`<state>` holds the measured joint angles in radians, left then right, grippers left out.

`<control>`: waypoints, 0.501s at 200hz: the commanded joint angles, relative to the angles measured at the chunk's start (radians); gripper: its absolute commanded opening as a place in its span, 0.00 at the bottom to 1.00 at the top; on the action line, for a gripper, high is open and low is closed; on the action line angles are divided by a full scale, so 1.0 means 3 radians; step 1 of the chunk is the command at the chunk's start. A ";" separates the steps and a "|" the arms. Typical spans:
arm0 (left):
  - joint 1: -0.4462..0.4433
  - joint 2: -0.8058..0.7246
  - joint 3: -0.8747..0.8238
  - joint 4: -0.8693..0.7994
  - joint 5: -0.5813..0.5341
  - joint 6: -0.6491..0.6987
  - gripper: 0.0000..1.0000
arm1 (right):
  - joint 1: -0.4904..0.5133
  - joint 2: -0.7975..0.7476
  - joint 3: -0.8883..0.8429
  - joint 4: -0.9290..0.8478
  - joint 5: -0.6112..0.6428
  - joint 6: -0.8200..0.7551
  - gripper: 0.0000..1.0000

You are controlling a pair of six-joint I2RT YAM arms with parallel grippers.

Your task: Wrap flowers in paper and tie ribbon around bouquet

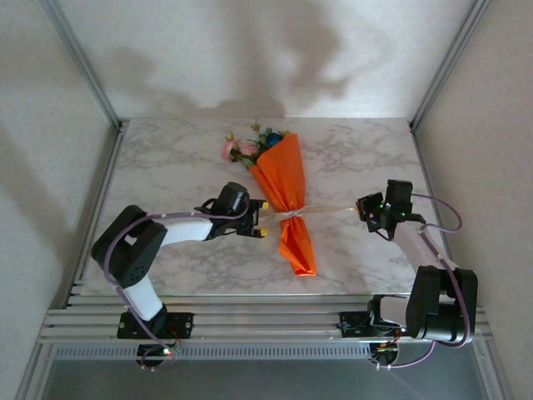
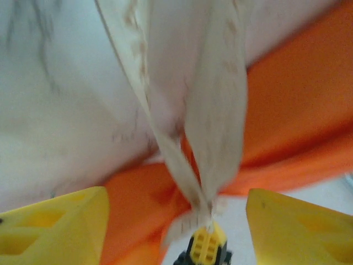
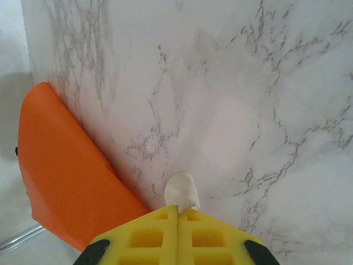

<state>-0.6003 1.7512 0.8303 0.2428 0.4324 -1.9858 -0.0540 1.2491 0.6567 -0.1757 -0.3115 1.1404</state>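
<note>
Overhead, the bouquet [image 1: 287,196] lies on the marble table [image 1: 166,167] between the two arms. Its flowers [image 1: 250,148] point to the far edge and the flared orange tail points to the near edge. The ribbon [image 1: 329,210] circles the narrow waist of the orange paper [image 1: 281,179], and one cream strand runs from there across the marble to the right. The left gripper [image 1: 263,217] sits just beside the waist on its left side. Its two yellow tips are spread apart, one above the other in this view, with nothing clamped between them. The right gripper [image 1: 365,212] is well to the right of the bouquet, at the far end of the strand.

From the left wrist, two yellow fingers [image 2: 55,226] stand wide apart at the bottom corners. Two blurred lengths of ribbon come down the middle of the gap and meet at a knot-like point low in the frame. Neither finger touches them. Orange paper crosses behind, with marble above it.

From the right wrist, the yellow pads [image 3: 143,237] are pressed together, leaving only a thin seam. A short rounded end of ribbon pokes out past their tips, so this pincer is clenched on the ribbon. An edge of the orange paper lies on the marble to the left, well away from the pads and not touching them.
</note>
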 commanded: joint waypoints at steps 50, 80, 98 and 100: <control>0.0083 0.0356 0.0235 0.0264 -0.0335 -0.0059 0.18 | 0.0056 -0.0001 0.0041 0.0022 0.0048 0.0023 0.00; 0.0160 0.0174 0.0133 0.0135 -0.0427 0.0127 0.00 | 0.0056 -0.0027 0.0063 -0.0031 0.0115 -0.0004 0.00; 0.0255 0.0047 0.0036 0.0085 -0.0433 0.0237 0.00 | 0.0048 -0.0034 0.0086 -0.0074 0.0163 -0.0045 0.00; 0.0267 0.0034 0.0025 0.0089 -0.0426 0.0248 0.00 | 0.0049 -0.0037 0.0089 -0.0074 0.0166 -0.0048 0.00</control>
<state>-0.5621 1.8328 0.8715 0.3012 0.3458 -1.9629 -0.0429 1.2491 0.6567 -0.1772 -0.2996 1.1400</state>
